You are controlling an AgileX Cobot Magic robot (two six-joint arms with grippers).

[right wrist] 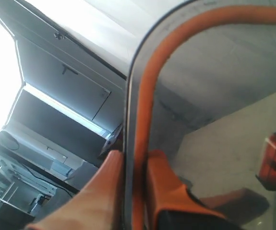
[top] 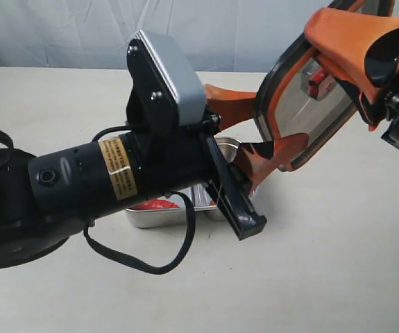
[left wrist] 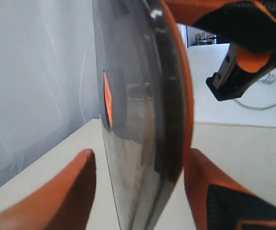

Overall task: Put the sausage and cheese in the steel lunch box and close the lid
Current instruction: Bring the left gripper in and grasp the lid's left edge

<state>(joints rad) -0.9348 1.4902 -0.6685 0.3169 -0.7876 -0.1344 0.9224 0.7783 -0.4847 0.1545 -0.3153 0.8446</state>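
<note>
Here the right gripper (top: 338,41) holds the lid (top: 303,104) in the air at the far right, its orange fingers (right wrist: 110,191) pressed together on the lid's upper corner. The lid hangs tilted, clear of the table (top: 324,263), with its orange seal running round the rim and the small valve tab (top: 318,82) showing at the centre. The left gripper (top: 261,132) reaches in from the left, its fingers (left wrist: 66,196) spread apart on either side of the lid's lower edge, which stands between them. The steel lunch box (top: 164,220) sits on the table under the left arm, largely hidden by it, with the sausage (top: 150,205) lying in its left part.
</note>
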